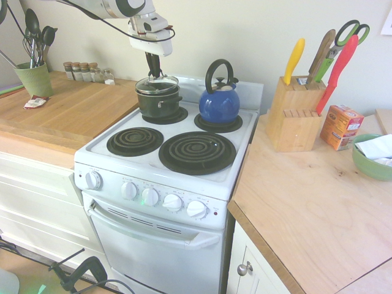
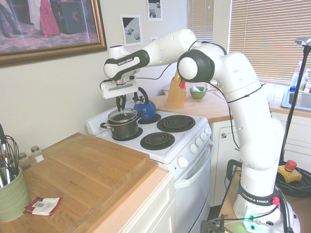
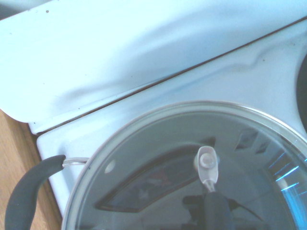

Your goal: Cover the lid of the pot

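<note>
gripper (image 1: 152, 68) hangs right above the pot (image 1: 158, 101), its dark fingers pointing straight down and drawn close together at the middle of the lid (image 1: 157, 84). from where i stand they look pinched on the lid's small central handle, though the contact itself is too small for me to be sure. that makes sense: a flat glass disc gives nothing else to hold, and a grip at the centre keeps it hanging level.

lid sits at the pot's mouth, on or just over the metal rim; the exterior views don't settle whether it is fully seated. it looks close to flat, perhaps a touch tilted in the second exterior view. being round, it has no long axis across its face; its axis runs vertical, in line with the pot's. in the wrist view the lid's handle (image 3: 207, 165) shows as a small bar bolted at one end, and a black side handle (image 3: 29, 191) of the pot pokes out towards the wooden counter (image 1: 67, 113).

pot stands on the rear burner of the white stove (image 1: 171, 177) nearest that counter, with the blue kettle (image 1: 218, 98) just beside it on the other rear burner, not touching. i'd judge the job nearly done: only settling and letting go remain. the risk is a rim caught on one edge.
</note>
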Controlling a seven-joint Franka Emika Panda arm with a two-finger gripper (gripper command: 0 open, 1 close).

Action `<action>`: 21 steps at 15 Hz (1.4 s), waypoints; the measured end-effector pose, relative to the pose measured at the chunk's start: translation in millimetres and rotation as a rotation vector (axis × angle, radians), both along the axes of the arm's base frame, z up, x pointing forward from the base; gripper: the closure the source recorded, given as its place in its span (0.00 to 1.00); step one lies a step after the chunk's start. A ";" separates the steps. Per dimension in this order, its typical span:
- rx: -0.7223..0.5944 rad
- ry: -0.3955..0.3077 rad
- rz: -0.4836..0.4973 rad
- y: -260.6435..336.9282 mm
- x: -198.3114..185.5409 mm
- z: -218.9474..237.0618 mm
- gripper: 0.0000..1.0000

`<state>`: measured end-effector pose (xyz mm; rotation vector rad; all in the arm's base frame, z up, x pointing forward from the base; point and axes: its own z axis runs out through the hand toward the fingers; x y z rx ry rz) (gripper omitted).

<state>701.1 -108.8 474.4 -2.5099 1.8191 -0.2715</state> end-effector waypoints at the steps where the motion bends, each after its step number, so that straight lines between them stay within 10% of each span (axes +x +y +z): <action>1: 0.001 0.004 0.002 0.1 0.7 -3.1 1.00; 21: -0.018 0.005 0.012 4.3 4.5 -4.3 1.00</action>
